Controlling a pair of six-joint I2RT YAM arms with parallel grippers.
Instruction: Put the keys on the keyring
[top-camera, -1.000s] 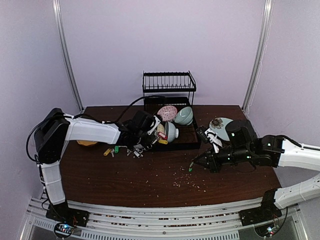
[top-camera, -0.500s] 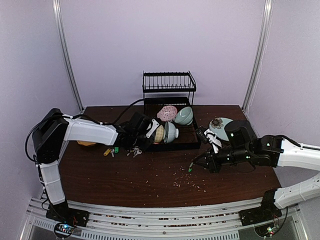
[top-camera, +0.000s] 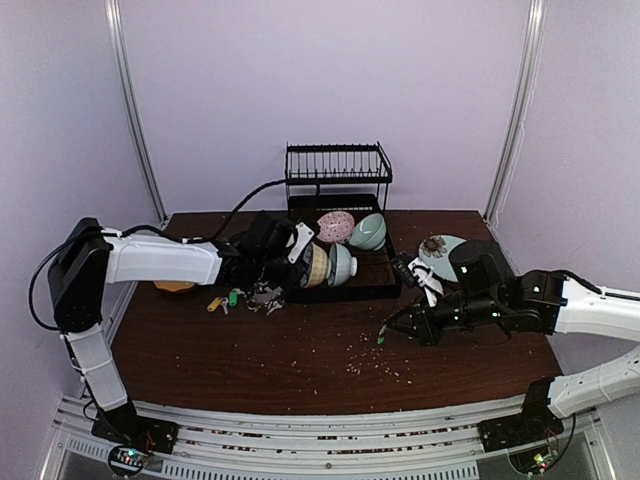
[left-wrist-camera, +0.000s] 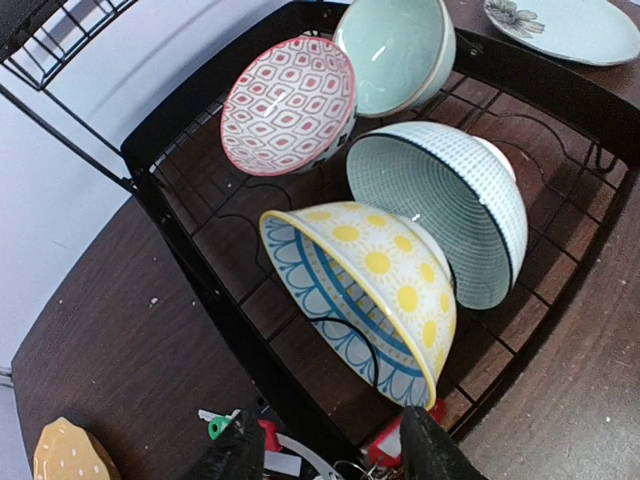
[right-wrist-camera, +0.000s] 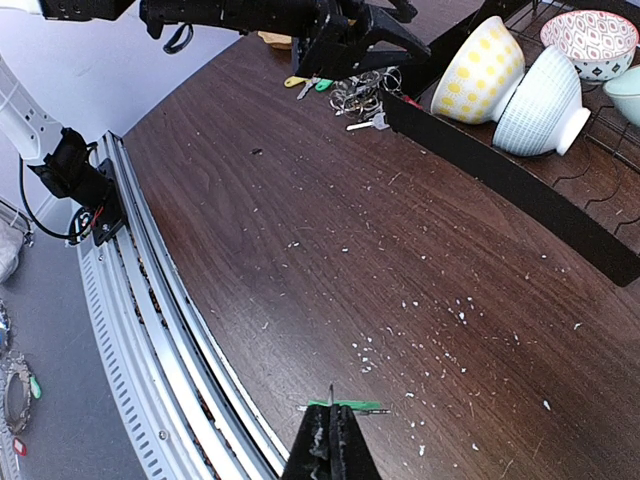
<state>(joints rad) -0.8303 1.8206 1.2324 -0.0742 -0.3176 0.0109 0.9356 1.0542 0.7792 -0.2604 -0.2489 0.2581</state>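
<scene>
Blk rack tray — 4 bowls on edge; keys just outside

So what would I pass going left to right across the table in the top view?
Small orange-yellow item, yellow-tagged key, green-tagged key, silver cluster of keys and rings, yellow sun-pattern bowl, mint bowl, flowered plate.
</scene>
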